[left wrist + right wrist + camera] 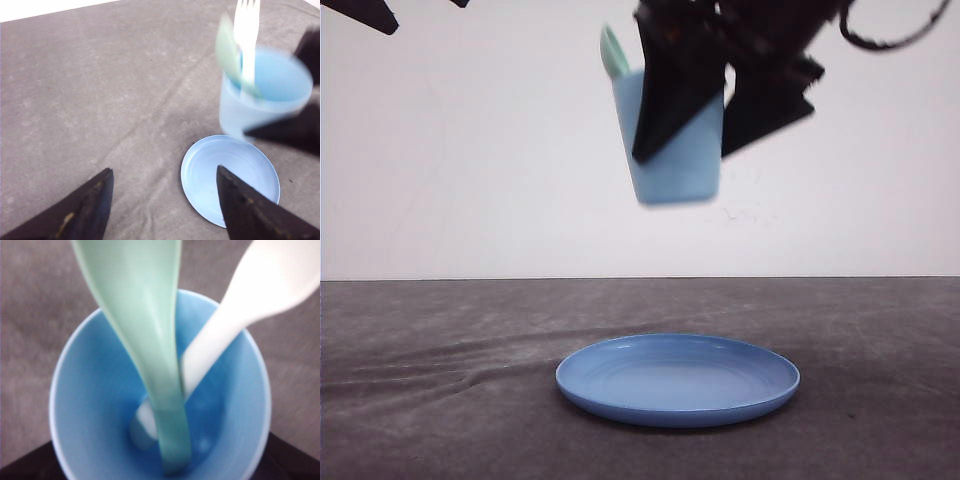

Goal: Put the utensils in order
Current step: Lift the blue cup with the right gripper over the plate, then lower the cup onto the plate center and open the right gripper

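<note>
My right gripper (685, 155) is shut on a light blue cup (680, 178), which hangs tilted in the air above the blue round plate (677, 380). Both utensils stand in the cup. The mint-green spoon (145, 315) and the white fork (260, 290) lean on the same side of the rim, and the spoon's tip (613, 52) pokes out at the cup's top. In the left wrist view the cup (265, 100), fork (247, 30) and spoon (227, 50) are blurred. My left gripper (164, 170) is open and holds nothing, high over the cloth beside the plate (230, 175).
A wrinkled grey cloth (420, 380) covers the table, with a white wall behind it. The plate lies flat near the front middle with nothing on it.
</note>
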`<state>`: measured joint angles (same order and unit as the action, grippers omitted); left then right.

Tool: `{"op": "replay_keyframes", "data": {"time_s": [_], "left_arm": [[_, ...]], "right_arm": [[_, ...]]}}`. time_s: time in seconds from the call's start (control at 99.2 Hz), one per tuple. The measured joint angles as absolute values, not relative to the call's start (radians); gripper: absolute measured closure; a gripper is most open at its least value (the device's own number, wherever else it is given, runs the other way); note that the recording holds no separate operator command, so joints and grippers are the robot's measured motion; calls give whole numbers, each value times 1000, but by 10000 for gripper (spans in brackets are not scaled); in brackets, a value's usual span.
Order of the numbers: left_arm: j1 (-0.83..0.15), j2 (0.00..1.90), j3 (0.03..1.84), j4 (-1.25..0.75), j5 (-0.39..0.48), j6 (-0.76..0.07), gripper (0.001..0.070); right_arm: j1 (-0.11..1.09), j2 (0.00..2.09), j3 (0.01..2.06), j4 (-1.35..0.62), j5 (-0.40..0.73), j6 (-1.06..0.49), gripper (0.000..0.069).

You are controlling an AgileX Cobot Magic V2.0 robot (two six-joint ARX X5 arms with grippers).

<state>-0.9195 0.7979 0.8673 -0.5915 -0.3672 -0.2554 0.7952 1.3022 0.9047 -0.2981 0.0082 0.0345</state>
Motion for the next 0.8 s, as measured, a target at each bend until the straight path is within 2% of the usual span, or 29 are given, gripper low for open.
{"op": "replay_keyframes", "data": {"time_s": [0.464, 0.797], "left_arm": [[-920, 798, 867, -594, -367, -255, 315], [-920, 798, 867, -595, -367, -255, 315]], "right_arm": [[878, 1307, 598, 45, 83, 115, 270], [883, 1367, 566, 165, 105, 137, 273]]}}
